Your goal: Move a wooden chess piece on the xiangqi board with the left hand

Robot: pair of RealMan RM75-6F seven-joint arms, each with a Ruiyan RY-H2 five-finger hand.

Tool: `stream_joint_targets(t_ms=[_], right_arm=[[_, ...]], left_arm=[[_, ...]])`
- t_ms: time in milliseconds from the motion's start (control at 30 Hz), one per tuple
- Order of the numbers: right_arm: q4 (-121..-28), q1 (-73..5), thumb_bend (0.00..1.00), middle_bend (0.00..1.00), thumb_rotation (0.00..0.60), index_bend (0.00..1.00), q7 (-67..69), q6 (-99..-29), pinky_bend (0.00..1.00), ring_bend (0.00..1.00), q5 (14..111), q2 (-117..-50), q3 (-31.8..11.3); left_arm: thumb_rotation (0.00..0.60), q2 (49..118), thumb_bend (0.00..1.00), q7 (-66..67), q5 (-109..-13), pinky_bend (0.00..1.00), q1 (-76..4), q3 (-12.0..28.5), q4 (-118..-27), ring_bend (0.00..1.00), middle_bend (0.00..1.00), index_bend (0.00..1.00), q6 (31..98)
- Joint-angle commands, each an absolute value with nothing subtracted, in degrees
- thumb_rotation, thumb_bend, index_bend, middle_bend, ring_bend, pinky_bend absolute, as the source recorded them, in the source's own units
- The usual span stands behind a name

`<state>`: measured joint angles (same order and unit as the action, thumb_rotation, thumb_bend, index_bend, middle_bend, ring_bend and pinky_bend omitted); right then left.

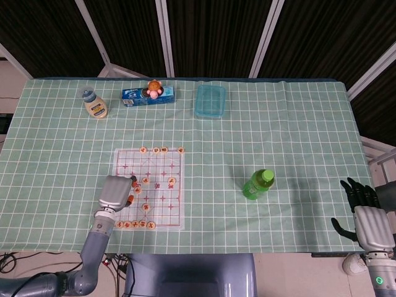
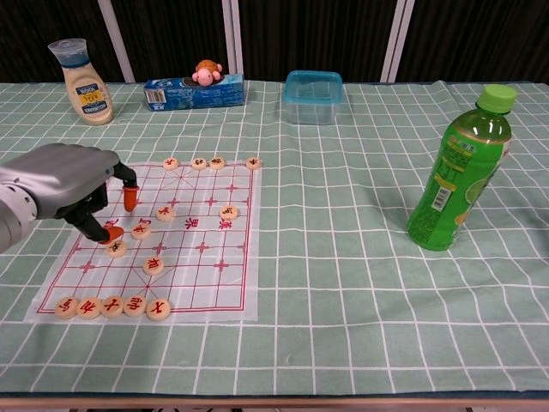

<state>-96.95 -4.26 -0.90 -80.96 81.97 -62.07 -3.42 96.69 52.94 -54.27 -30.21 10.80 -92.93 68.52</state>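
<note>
The xiangqi board (image 1: 168, 213) (image 2: 214, 283) is a white sheet with red lines at the table's front left. Round wooden pieces stand on it: a row along the near edge (image 2: 111, 306), a row along the far edge (image 2: 199, 163), and several scattered between. My left hand (image 1: 116, 193) (image 2: 64, 184) hovers over the board's left edge with its orange-tipped fingers pointing down and apart. One fingertip (image 2: 110, 233) sits right at a wooden piece (image 2: 117, 250); I see no piece pinched. My right hand (image 1: 365, 213) hangs past the table's right edge, fingers spread, holding nothing.
A green drink bottle (image 1: 258, 184) (image 2: 459, 172) stands right of the board. Along the far edge are a cream sauce bottle (image 1: 95, 104) (image 2: 83, 81), a blue box (image 1: 147, 95) (image 2: 193, 93) with a monkey toy (image 1: 153, 89), and a clear blue container (image 1: 210, 101) (image 2: 313, 85).
</note>
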Motion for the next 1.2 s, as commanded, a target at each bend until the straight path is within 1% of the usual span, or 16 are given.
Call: stream_joint_targets(t_ms=[33, 133, 300, 533, 1200], right_arm=[[-97.00, -4.28, 0.36, 0.00, 0.600, 0.00, -0.73, -80.89, 0.00, 0.00, 81.96, -62.02, -3.42], [-97.04, -4.29, 0.36, 0.00, 0.600, 0.00, -0.50, -80.87, 0.00, 0.00, 81.98, -61.98, -3.42], [-97.09, -4.29, 0.36, 0.00, 0.600, 0.00, -0.32, -80.78, 0.00, 0.00, 81.94, -61.93, -3.40], [-97.34, -4.28, 0.36, 0.00, 0.600, 0.00, -0.26, -80.64, 0.00, 0.00, 81.72, -61.85, -3.40], [-97.67, -4.28, 0.36, 0.00, 0.600, 0.00, 0.24, -80.42, 0.00, 0.00, 81.47, -61.75, -3.41]], left_arm=[[0.600, 97.46, 0.25, 53.35, -53.17, 0.99, -30.78, 10.99, -92.14, 1.00, 1.00, 0.46, 68.80], [0.600, 98.03, 0.22, 53.75, -51.87, 0.99, -31.38, 11.19, -91.56, 1.00, 1.00, 0.45, 68.79], [0.600, 98.80, 0.21, 54.54, -49.64, 0.99, -32.46, 11.40, -91.23, 1.00, 1.00, 0.44, 68.57], [0.600, 99.54, 0.27, 55.07, -47.18, 0.99, -33.96, 11.37, -90.78, 1.00, 1.00, 0.45, 68.58], [0.600, 99.61, 0.27, 54.26, -43.68, 0.99, -36.30, 10.26, -89.72, 1.00, 1.00, 0.44, 68.64]])
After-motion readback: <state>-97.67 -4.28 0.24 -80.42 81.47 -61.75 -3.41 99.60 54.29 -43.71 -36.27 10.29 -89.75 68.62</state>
